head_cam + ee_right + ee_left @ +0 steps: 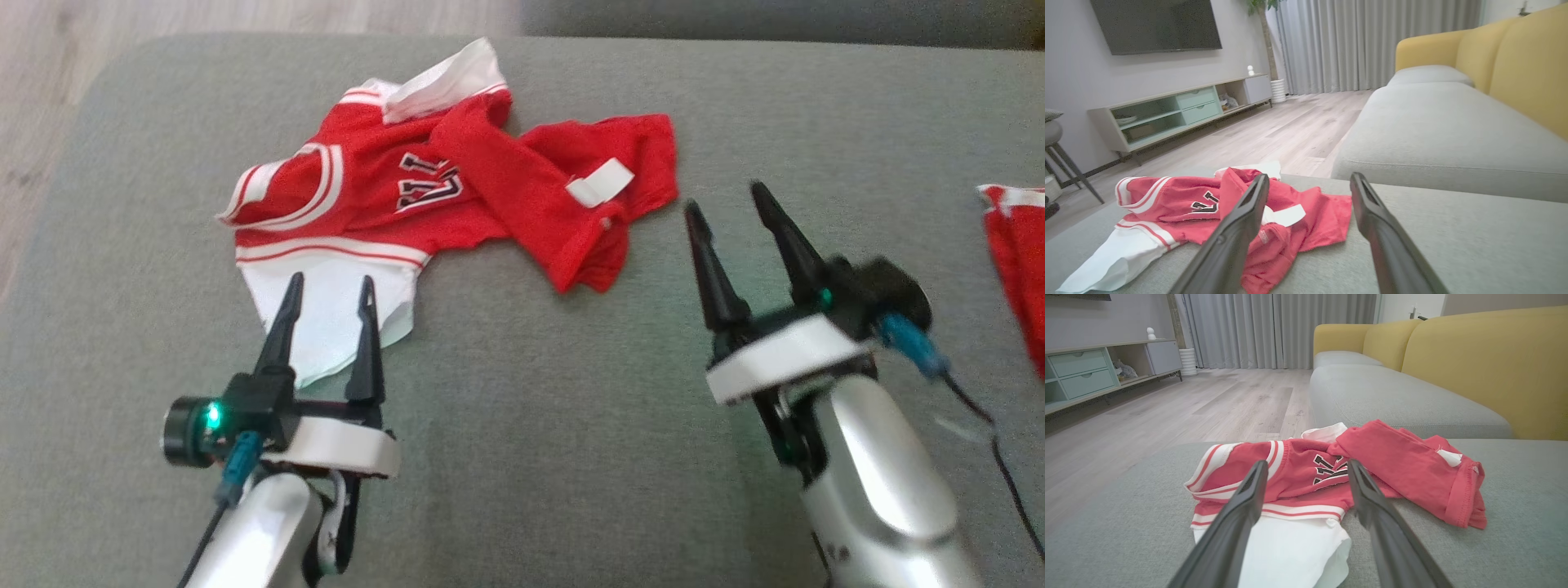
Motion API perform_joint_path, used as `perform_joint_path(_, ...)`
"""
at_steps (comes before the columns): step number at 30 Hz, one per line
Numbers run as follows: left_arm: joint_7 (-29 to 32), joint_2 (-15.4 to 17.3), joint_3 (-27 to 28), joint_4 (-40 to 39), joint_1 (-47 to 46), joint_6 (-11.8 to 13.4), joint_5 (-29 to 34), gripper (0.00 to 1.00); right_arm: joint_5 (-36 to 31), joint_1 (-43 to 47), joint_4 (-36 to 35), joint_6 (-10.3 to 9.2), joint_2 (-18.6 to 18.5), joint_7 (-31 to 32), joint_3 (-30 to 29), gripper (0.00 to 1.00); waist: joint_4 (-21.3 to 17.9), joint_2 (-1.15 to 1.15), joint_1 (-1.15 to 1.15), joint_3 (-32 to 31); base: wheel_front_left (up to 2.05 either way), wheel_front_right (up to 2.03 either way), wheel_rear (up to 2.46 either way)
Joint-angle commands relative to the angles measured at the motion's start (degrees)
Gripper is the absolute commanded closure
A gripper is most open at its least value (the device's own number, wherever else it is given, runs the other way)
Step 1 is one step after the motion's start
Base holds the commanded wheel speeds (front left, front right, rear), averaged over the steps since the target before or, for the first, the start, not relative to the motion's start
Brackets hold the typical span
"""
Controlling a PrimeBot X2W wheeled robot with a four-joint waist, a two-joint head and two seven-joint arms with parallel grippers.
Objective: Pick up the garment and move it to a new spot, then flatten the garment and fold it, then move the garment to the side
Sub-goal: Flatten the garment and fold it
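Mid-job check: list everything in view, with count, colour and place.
garment: one, red and white, crumpled on the seat
second cloth: one, red, on the seat, far right
seat: one, grey, under both
sofa: one, yellow backs, beyond the seat
floor: pale wood, left
cabinet: one, pale green, by wall
television: one, black, on wall
curtains: grey, far end
left gripper: one, dark, open, at the garment's white part
right gripper: one, dark, open, right of garment

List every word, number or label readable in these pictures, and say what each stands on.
Black, white-edged lettering on the red garment: partly folded under, perhaps "11", not surely readable.
White label on the garment: too blurred to show any print.
Nothing else is readable.
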Motion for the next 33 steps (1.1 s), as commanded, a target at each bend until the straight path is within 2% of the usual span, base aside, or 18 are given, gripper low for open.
perform_joint_path(1, -0.54, 0.15, 2.65, -1.12, -2.62, -0.42, 0.85, 0.00, 1.05, -2.81, -0.39, -0.04, -0.09, 1.17, 2.27, 0.00, 1.74, 0.00, 0.00, 1.62, 0.00, 0.00, 0.00)
perform_joint_path(8, -0.54, -3.81, 3.78, 0.91, -4.37, -3.21, 3.37, 0.00, 4.19, -11.42, 10.99, -0.04, -0.12, 7.54, 6.71, 0.00, 5.27, 0.00, 0.00, 4.15, 0.00, 0.00, 0.00)
perform_joint_path(14, -0.54, -6.08, 5.30, 2.20, -5.13, -4.91, 5.28, 0.00, 4.21, -16.22, 20.29, -0.04, -0.47, 7.87, 8.66, 0.00, 6.87, 0.00, 0.00, 5.28, 0.00, 0.00, 0.00)
perform_joint_path(15, -0.54, -6.36, 5.53, 2.41, -5.14, -5.13, 5.57, 0.00, 4.78, -16.76, 21.54, -0.04, -0.44, 7.83, 9.41, 0.16, 6.97, 0.00, 0.00, 5.36, 0.00, 0.00, 0.00)
perform_joint_path(16, -0.54, -6.58, 5.77, 2.65, -5.14, -5.35, 5.83, 0.00, 5.34, -17.31, 22.58, -0.04, -0.41, 7.51, 10.08, 1.00, 7.01, 0.00, 0.00, 5.42, 0.00, 0.00, 0.00)
perform_joint_path(20, -0.54, -7.03, 7.12, 3.54, -4.90, -6.00, 6.72, 0.00, 6.47, -19.37, 25.03, -0.04, -0.36, 3.01, 11.44, 1.00, 6.20, 0.00, 0.00, 4.98, 0.00, 0.00, 0.00)
perform_joint_path(25, -0.54, -6.65, 9.13, 3.77, -3.88, -6.47, 7.59, 0.00, 6.13, -21.42, 24.36, -0.04, -0.83, -2.81, 11.21, 1.00, 3.11, 0.00, 0.00, 2.96, 0.00, 0.00, 0.00)
perform_joint_path(29, -0.54, -6.51, 10.80, 3.16, -3.38, -6.76, 8.18, 0.00, 5.73, -22.55, 21.20, -0.04, -3.24, -3.62, 11.15, 1.00, 0.55, 0.00, 0.00, 0.97, 0.00, 0.00, 0.00)
perform_joint_path(33, -0.54, -7.21, 11.44, 2.86, -2.82, -7.31, 8.92, 0.00, 4.96, -23.60, 17.12, -0.04, -6.89, -1.22, 11.71, 1.00, -0.73, 0.00, 0.00, -0.94, 0.00, 0.00, 0.00)
